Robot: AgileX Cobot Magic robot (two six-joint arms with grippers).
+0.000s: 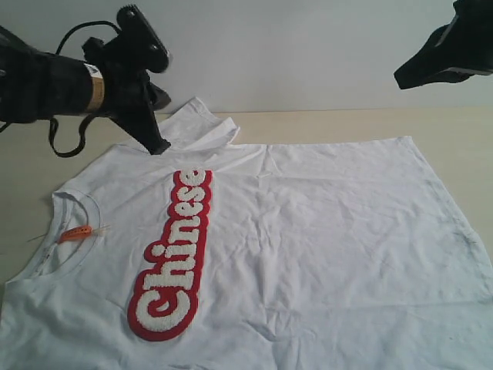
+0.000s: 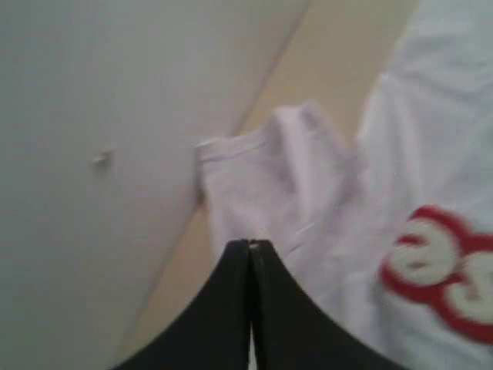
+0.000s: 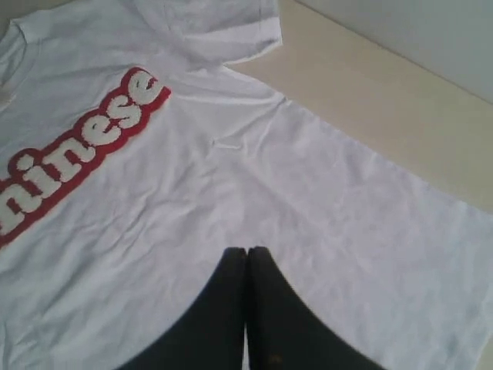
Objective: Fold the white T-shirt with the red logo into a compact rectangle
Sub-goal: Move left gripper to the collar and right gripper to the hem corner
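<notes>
The white T-shirt (image 1: 323, 231) lies spread flat on the table, its collar toward the left and its hem toward the right. The red logo (image 1: 173, 254) runs across the chest and reads "Chinese". An orange neck tag (image 1: 77, 233) shows inside the collar. The far sleeve (image 1: 196, 123) is rumpled and partly folded back. My left gripper (image 1: 158, 146) is shut, its tip high above the shoulder beside that sleeve (image 2: 285, 177), with no cloth seen between the jaws. My right gripper (image 1: 404, 77) hangs shut high at the back right, above the shirt's body (image 3: 308, 200).
The pale wooden table (image 1: 462, 127) shows bare along the back edge and at the far left. A white wall (image 1: 308, 46) rises right behind it. The shirt's near edge runs out of the exterior view at the bottom.
</notes>
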